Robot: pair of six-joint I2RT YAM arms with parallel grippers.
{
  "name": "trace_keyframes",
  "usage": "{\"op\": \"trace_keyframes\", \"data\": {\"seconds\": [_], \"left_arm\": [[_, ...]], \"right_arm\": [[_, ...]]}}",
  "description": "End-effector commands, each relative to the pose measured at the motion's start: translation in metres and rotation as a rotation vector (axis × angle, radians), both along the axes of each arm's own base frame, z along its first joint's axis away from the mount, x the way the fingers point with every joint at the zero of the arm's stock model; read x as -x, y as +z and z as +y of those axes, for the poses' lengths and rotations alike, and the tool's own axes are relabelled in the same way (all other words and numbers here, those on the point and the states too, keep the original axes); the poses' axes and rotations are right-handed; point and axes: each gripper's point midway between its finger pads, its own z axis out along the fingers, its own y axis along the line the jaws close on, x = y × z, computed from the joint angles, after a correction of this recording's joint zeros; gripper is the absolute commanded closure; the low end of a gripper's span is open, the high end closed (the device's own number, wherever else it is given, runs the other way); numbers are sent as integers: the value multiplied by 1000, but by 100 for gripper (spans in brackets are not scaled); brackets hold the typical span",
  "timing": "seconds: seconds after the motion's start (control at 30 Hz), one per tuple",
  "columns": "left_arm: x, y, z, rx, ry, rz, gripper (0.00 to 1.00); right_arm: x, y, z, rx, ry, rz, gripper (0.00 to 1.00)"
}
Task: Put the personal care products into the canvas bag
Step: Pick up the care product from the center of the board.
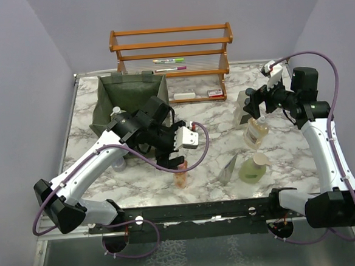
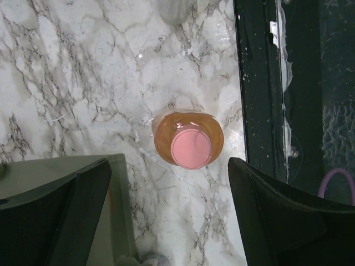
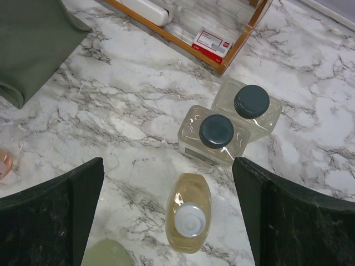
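Orange bottle [image 2: 188, 138]: translucent orange, rounded oval body, flat round pink cap [image 2: 191, 146]; standing upright on the white-grey marbled tabletop [image 2: 83, 83].
Bottle position: straight below the left gripper [image 2: 169, 162], in the gap between its fingers and nearer the finger at the right of the wrist view; no contact visible.
Left gripper: fingers spread wide, gripping nothing.
Canvas bag [image 1: 126, 97]: boxy olive-green fabric tote, beyond the left gripper toward the far left, apart from the bottle.
Right gripper [image 3: 167, 160]: fingers wide apart, empty, hovering over bottles.
Below right gripper: amber oval bottle [image 3: 188, 213] with white top, upright.
Ahead of it: two clear squarish bottles with black caps [image 3: 216, 131], touching each other.
Pale green bottle [image 3: 108, 255]: by that gripper's left finger.
Grey pouch [image 1: 229, 168]: between the two grippers, just beside the pale green bottle.
Orange-brown wooden slatted rack [image 1: 171, 45]: beyond both grippers.
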Motion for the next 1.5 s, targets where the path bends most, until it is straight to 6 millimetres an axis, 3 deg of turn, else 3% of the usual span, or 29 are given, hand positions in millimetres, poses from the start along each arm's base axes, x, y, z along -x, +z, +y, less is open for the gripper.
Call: {"op": "trace_keyframes", "data": {"seconds": [0.0,0.1,0.33,0.67,0.9,1.13,1.27,1.37,1.47], "left_arm": [[9,-6,-3,7,-51,10,15],[14,-11,-6,8,-64,43,25],[19,-21,-11,-4,-81,64,38],[26,-41,-12,-36,-90,103,44],[25,-40,-16,-21,-86,103,45],[23,-41,-18,-17,-84,103,53],[24,-40,-18,-14,-86,99,69],[23,-34,-18,-7,-86,89,96],[20,-17,-21,8,-95,68,100]], "right_arm": [[4,0,0,-17,-7,7,1],[4,-2,0,-17,-7,10,1],[6,-4,1,-21,-2,14,1],[7,-6,2,-24,-1,16,1],[9,-7,2,-26,2,19,1],[9,-7,2,-24,0,15,1],[9,-7,2,-24,0,15,1],[8,-6,2,-24,-2,15,1],[8,-5,3,-29,2,19,1]]}}
